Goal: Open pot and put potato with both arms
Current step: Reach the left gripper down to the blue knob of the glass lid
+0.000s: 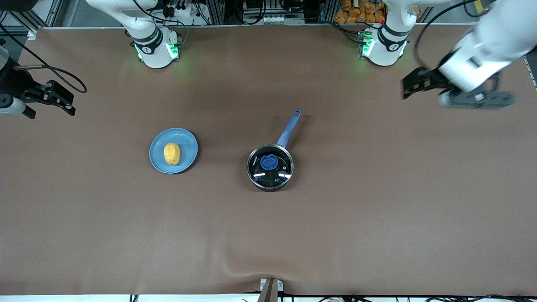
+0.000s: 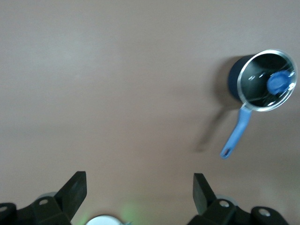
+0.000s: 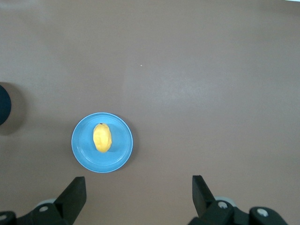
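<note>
A robotics lab: aluminium framing point(image 1: 235, 10) and cables point(image 1: 63, 75) edge the table.

- The potato point(image 1: 171, 153) lies on the plate point(image 1: 186, 144), toward the right arm's end of the table point(image 1: 377, 218).
- The pot point(image 1: 270, 167) stands well apart from the plate, mid-table.
- The lid point(image 1: 269, 161) sits on the pot.
</note>
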### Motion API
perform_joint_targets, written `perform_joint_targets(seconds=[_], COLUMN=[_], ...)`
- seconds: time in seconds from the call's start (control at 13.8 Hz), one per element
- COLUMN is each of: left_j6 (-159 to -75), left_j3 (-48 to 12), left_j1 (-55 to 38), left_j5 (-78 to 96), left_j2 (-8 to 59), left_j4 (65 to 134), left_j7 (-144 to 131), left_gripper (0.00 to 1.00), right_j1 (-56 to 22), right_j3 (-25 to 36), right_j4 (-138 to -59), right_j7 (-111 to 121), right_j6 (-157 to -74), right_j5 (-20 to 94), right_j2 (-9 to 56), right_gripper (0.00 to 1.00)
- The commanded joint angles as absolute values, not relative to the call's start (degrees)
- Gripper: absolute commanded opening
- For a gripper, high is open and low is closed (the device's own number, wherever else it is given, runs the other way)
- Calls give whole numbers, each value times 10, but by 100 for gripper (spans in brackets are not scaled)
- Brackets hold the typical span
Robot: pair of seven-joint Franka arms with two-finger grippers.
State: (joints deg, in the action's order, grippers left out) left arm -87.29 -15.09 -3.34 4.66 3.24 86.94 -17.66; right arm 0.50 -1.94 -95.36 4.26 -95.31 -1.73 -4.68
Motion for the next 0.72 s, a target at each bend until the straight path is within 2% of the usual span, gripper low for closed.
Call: perform_joint_targets(seconds=[0.0, 0.43, 0.65], left_j6=[-920, -1035, -1059], left_j3=[-177, -176, -173], left_j1=[-61, -181, -234], left_j5=[37, -7, -46], left_j2=[98, 197, 241], left_j4=[840, 840, 820], left_j7=[-239, -339, -416], left_gripper=[100, 100, 100], right_j1=[10, 11, 11], right_j3=[-23, -23, -23], right_j4=[-945, -947, -948], right_j7=[36, 37, 37], right_j6=[-945, -945, -945], right_j5=[-11, -11, -11], right_j2=[-45, -44, -42], right_gripper=[100, 100, 100])
